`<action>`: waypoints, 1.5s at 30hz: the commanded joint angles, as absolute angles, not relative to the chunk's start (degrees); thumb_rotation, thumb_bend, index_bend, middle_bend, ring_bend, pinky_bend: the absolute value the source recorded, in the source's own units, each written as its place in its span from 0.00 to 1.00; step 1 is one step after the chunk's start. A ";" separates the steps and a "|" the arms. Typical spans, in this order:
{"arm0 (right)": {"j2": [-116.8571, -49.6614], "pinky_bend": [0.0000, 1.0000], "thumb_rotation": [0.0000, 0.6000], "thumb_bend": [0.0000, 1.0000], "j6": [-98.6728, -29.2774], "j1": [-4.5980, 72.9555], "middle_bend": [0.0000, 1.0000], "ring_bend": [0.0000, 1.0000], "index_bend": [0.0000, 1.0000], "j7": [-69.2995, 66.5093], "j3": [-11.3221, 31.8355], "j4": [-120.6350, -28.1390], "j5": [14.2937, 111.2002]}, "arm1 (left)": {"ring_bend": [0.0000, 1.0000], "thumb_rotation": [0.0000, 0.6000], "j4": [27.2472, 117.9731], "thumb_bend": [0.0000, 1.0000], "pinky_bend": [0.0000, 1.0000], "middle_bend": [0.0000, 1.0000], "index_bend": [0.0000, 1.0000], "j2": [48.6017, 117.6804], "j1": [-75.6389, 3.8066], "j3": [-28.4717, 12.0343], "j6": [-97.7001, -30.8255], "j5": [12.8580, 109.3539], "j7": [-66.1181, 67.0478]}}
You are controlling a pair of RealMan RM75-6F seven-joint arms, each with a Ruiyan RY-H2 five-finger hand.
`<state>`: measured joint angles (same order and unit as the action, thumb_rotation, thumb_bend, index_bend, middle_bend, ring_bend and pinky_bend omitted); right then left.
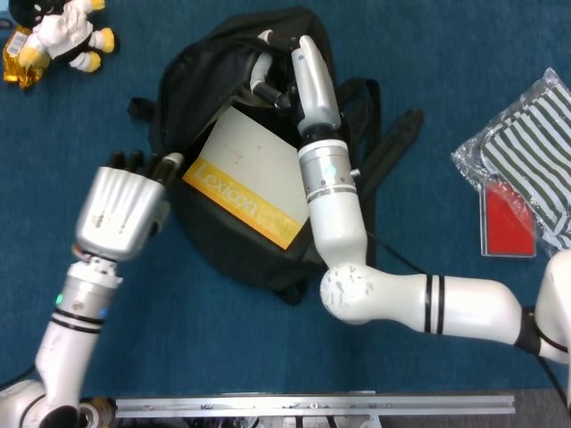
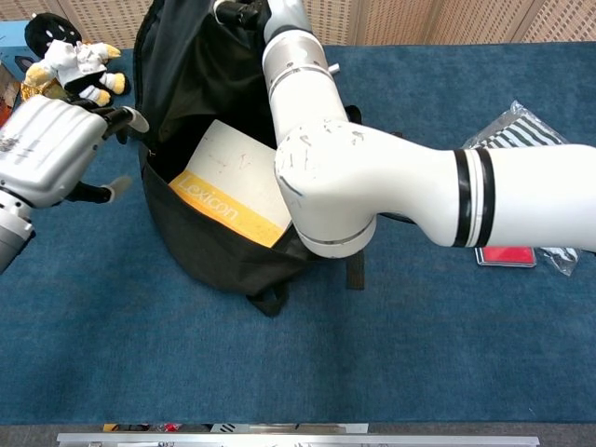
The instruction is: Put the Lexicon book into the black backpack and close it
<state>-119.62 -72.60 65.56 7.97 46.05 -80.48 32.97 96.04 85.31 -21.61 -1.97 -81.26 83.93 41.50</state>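
Observation:
The black backpack [image 1: 201,85] lies open on the blue table, its mouth held up. The white-and-yellow Lexicon book [image 1: 245,187] lies tilted in that mouth, its yellow lower edge just inside the front rim; it also shows in the chest view [image 2: 233,186]. My right hand [image 1: 268,76] reaches over the bag and grips the upper rim of the opening, seen at the top of the chest view [image 2: 240,11]. My left hand [image 1: 120,209] hovers left of the bag with its fingers apart and nothing in it, clear of the book [image 2: 51,149].
A plush toy [image 1: 62,31] lies at the far left corner. A striped item in a plastic bag [image 1: 526,156] and a red flat thing [image 1: 508,218] lie at the right. The backpack's straps [image 1: 393,134] trail to the right of the bag.

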 commanded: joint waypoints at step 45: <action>-94.04 0.00 1.00 0.00 -58.49 52.30 0.00 0.00 0.00 11.59 23.19 -111.89 43.26 | 0.36 1.00 93.72 0.25 0.42 0.40 0.28 78.09 -16.29 -7.25 -83.60 75.72 32.54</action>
